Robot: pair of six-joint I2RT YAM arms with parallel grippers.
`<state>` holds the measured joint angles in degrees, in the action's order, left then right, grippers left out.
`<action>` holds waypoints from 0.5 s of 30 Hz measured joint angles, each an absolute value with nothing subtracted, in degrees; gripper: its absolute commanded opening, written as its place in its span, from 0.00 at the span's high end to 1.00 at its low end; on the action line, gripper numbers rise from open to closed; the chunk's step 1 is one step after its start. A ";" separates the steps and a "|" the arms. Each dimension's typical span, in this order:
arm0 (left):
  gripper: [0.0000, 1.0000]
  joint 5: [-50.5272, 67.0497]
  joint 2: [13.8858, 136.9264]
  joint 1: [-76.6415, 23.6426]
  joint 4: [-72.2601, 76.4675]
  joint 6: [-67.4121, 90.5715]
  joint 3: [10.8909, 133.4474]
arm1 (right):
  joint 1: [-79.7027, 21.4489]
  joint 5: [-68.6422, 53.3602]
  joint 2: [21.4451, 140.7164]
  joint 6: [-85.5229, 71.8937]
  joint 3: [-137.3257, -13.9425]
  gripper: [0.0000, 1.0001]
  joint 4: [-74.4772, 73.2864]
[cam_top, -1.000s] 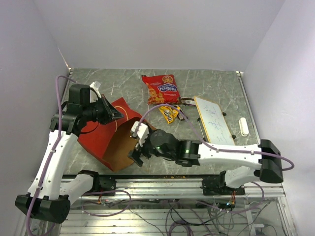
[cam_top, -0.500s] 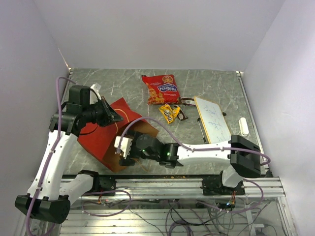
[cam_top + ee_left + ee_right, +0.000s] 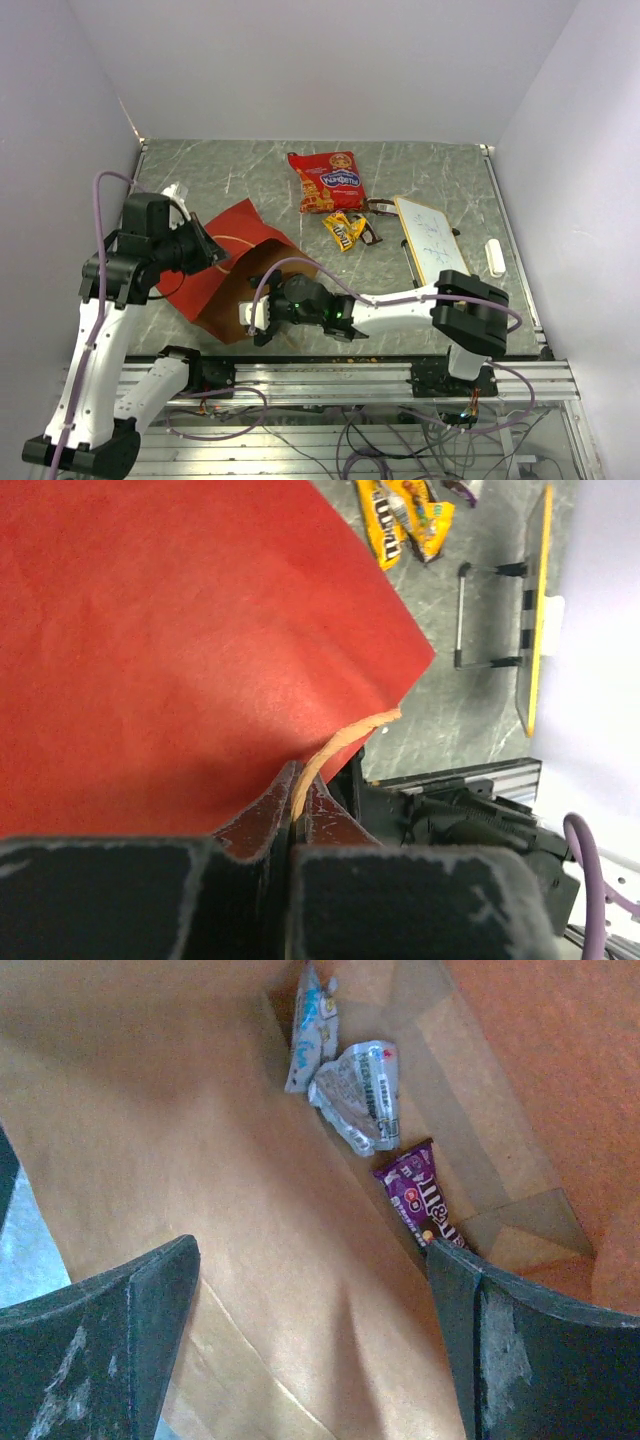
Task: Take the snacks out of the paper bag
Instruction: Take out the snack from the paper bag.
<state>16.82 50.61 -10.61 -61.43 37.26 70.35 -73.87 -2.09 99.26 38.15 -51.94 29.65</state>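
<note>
The paper bag (image 3: 228,262), red outside and brown inside, lies on its side at the left. My left gripper (image 3: 210,250) is shut on its thin string handle (image 3: 335,748), with the red bag wall (image 3: 170,630) filling the left wrist view. My right gripper (image 3: 258,322) is open inside the bag's mouth. In the right wrist view its jaws (image 3: 315,1330) stand wide apart over the brown lining, short of two silvery wrappers (image 3: 355,1095) and a purple packet (image 3: 420,1200) deep in the bag. The large red packet (image 3: 327,181) and a small yellow packet (image 3: 343,231) lie on the table.
A white framed board (image 3: 432,243) stands at the right, with a small white object (image 3: 494,257) beyond it. A dark wrapper (image 3: 379,208) lies by the board's far corner. The metal rail (image 3: 350,375) runs along the table's near edge.
My right arm has swung left and towards the near edge, its gripper going into the bag's mouth. My left gripper has shifted left and nearer, pulling the bag with it.
</note>
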 measured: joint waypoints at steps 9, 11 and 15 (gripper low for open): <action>0.93 11.62 48.18 -10.61 -63.79 38.33 69.30 | -68.38 -12.91 109.91 44.95 -51.53 0.22 41.08; 0.93 10.72 48.71 -10.61 -63.66 38.72 69.78 | -66.06 -17.34 112.92 45.78 -52.36 0.22 43.59; 0.93 10.63 48.56 -10.61 -63.59 40.14 69.84 | -63.16 -22.44 117.10 47.35 -57.17 0.19 44.27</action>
<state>10.63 48.56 -10.61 -63.59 40.14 69.84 -63.16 -22.44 117.10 47.35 -57.17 44.27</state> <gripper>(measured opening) 0.075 0.783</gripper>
